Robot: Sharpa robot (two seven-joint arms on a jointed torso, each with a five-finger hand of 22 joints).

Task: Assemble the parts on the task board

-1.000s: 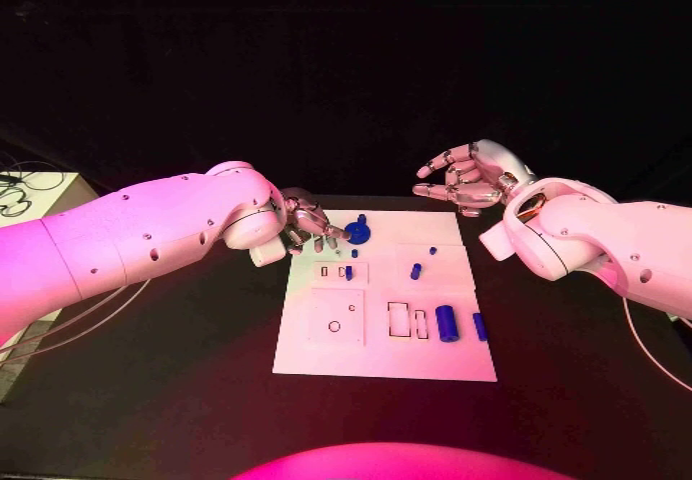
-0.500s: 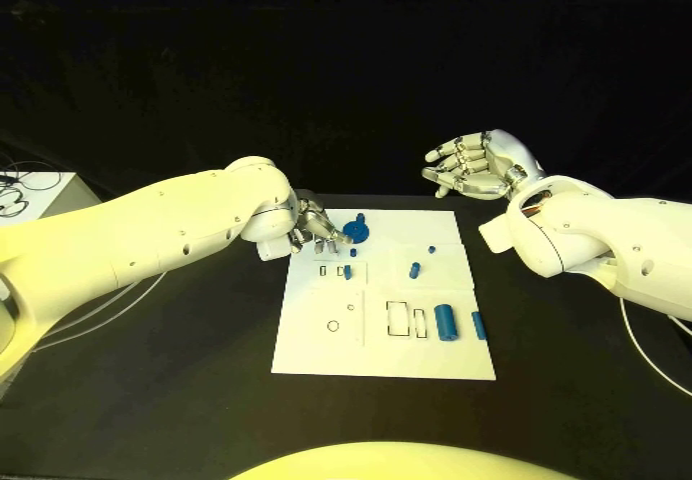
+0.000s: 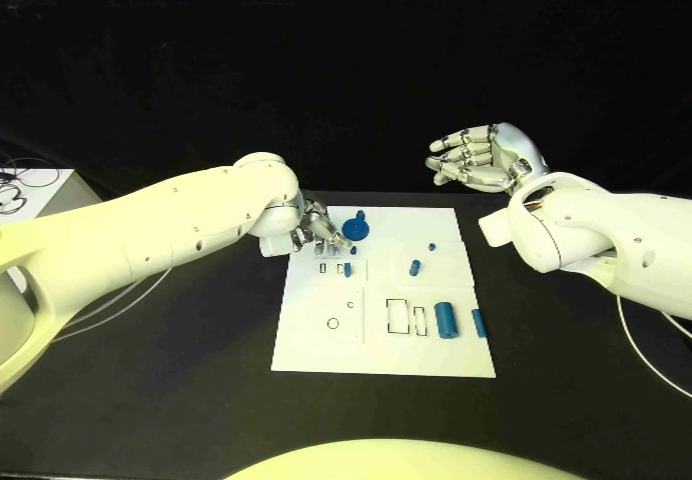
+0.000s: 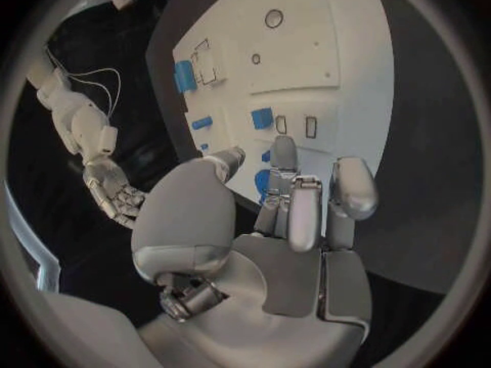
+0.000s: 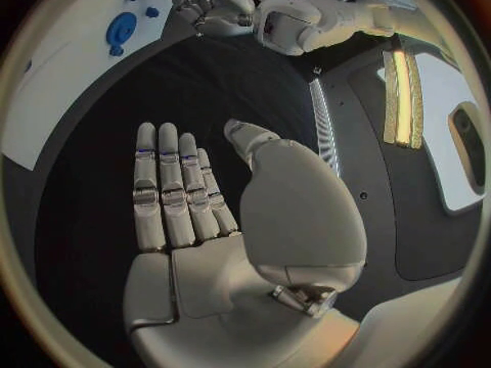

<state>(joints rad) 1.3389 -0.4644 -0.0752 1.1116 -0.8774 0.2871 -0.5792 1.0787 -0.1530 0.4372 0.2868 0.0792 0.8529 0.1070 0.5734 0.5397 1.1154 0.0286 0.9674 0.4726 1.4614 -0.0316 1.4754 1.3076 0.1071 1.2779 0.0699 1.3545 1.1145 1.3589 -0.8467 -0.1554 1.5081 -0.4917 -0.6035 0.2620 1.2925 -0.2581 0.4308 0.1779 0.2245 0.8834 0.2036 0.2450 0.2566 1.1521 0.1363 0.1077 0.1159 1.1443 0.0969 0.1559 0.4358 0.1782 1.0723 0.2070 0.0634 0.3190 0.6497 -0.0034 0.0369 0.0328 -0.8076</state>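
The white task board point(image 3: 378, 350) lies mid-table. A round blue disc part point(image 3: 356, 231) sits at its far left corner, with a small blue piece point(image 3: 361, 216) just beyond it. My left hand point(image 3: 317, 230) hovers low at the disc's left edge, fingers apart and pointing down at the board, nothing held. Other blue parts lie on the board: a short peg point(image 3: 415, 268), a thick cylinder point(image 3: 446, 321) and a slimmer one point(image 3: 477, 323). My right hand point(image 3: 476, 160) is raised beyond the board's far right corner, palm open point(image 5: 215, 221), and holds nothing.
The board has outlined slots point(image 3: 398, 318) and a small round hole point(image 3: 333, 324) in its near half. One small blue piece point(image 3: 348, 269) stands beside a slot near the left hand. Black table point(image 3: 173, 380) surrounds the board; cables lie at the far left point(image 3: 18, 190).
My left hand has edged a little rightward toward the blue disc. My right hand has moved slightly to the right. The parts have not moved.
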